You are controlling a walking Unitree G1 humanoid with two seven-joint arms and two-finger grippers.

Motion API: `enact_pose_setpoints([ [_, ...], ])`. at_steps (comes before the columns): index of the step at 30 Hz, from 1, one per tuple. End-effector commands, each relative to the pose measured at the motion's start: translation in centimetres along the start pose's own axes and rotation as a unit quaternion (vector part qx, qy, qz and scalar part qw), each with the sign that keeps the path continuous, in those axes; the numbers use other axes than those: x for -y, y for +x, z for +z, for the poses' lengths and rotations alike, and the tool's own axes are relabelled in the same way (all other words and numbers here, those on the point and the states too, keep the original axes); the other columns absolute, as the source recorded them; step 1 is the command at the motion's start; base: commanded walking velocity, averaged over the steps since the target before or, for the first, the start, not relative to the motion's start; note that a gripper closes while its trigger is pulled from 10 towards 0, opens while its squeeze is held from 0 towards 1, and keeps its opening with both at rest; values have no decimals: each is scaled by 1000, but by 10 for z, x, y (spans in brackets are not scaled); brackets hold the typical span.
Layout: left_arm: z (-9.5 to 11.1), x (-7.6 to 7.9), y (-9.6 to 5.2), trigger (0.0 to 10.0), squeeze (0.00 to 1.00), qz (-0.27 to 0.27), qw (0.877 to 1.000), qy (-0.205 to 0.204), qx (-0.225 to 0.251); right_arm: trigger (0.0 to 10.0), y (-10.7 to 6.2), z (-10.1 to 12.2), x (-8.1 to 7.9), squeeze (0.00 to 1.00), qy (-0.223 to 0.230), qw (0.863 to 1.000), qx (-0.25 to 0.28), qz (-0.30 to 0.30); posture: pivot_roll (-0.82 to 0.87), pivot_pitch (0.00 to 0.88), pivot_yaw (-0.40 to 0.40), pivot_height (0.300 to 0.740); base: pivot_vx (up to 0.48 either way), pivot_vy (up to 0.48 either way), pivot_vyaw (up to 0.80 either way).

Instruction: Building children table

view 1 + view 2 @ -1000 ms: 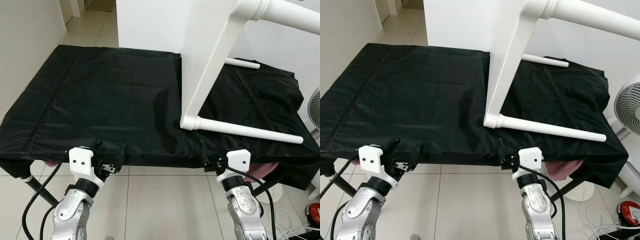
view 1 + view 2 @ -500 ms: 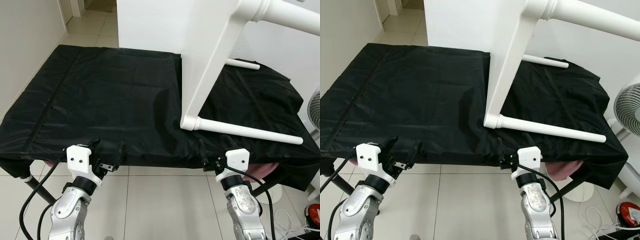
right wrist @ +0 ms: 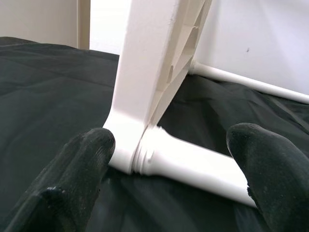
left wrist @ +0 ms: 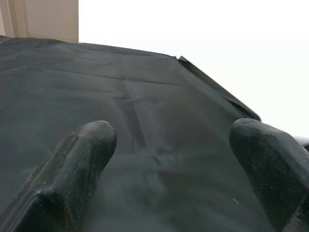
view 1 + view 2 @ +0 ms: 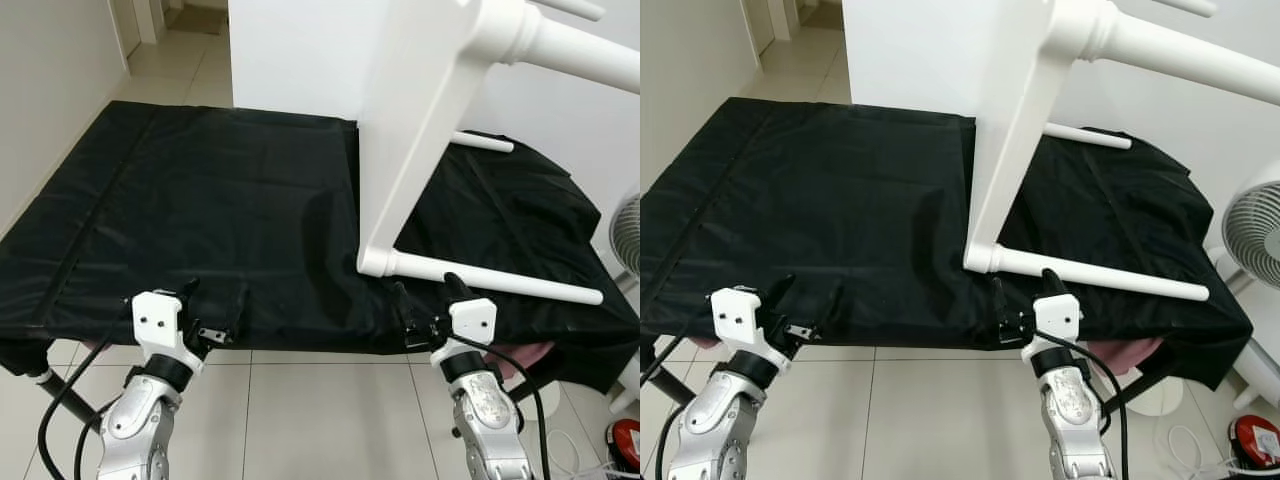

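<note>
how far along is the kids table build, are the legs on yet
Mostly built, it seems: the white table stands on its side on the black cover, with several legs already attached. In hand: nothing yet. The right claw is open just short of the near leg joint; the left claw is open over bare cover. Left: whether any leg needs tightening cannot be told.

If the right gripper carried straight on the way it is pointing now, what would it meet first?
Most likely the near table leg, close to where it joins the white table top standing on its edge; the right gripper has its jaws open around that joint, though depth is uncertain.
</note>
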State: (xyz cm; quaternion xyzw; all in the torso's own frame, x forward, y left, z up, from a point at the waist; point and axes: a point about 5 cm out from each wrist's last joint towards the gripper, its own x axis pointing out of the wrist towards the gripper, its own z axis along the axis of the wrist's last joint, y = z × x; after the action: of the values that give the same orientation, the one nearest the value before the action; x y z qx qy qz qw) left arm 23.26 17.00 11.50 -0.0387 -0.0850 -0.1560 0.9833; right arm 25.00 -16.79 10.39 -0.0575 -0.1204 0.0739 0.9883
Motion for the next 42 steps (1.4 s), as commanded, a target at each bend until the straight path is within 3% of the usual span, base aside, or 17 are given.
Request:
enact_pose_setpoints([
  [1,-3,-3,-1,10000,0,49,999,-8,-3,10000,1,-1,0,0,-1,1000,1,4,40,0,-73,740,289,0,0],
  [11,-3,-1,-3,10000,0,53,999,-9,-2,10000,1,-1,-1,0,1,1000,-1,13,46,0,-75,740,282,0,0],
  [20,-2,3,-6,10000,0,54,998,-10,1,10000,-2,-3,-1,0,0,1000,-7,19,47,3,-76,740,0,0,0],
  [26,-4,12,-7,10000,0,15,1000,-15,-12,10000,-4,-5,4,0,-5,1000,-13,2,46,4,-78,740,0,0,0],
  [29,-7,24,-11,10000,0,-40,999,-25,-23,10000,-7,-7,6,0,-4,1000,-18,-1,41,4,-74,740,0,0,0],
  [34,-10,32,-15,10000,0,-79,996,-31,-38,10000,-12,-8,5,0,2,1000,-22,1,37,2,-73,740,0,0,0],
  [36,-11,35,-18,10000,0,-98,994,-25,-41,10000,-16,-9,4,0,5,1000,-26,5,37,2,-73,740,0,0,0],
  [37,-12,39,-26,10000,0,-148,988,-2,-54,10000,-25,-11,4,0,5,999,-34,28,33,8,-68,740,0,0,0],
  [40,-11,40,-30,10000,0,-178,982,11,-62,10000,-29,-10,6,0,1,998,-38,49,30,12,-66,740,0,0,0],
  [41,-9,39,-31,10000,0,-192,979,16,-64,10000,-30,-10,7,129,1,997,-38,64,29,13,-63,740,0,0,0],
  [42,-8,38,-32,10000,0,-200,977,18,-65,10000,-30,-9,8,129,1,997,-39,74,29,15,-62,740,0,0,0],
])
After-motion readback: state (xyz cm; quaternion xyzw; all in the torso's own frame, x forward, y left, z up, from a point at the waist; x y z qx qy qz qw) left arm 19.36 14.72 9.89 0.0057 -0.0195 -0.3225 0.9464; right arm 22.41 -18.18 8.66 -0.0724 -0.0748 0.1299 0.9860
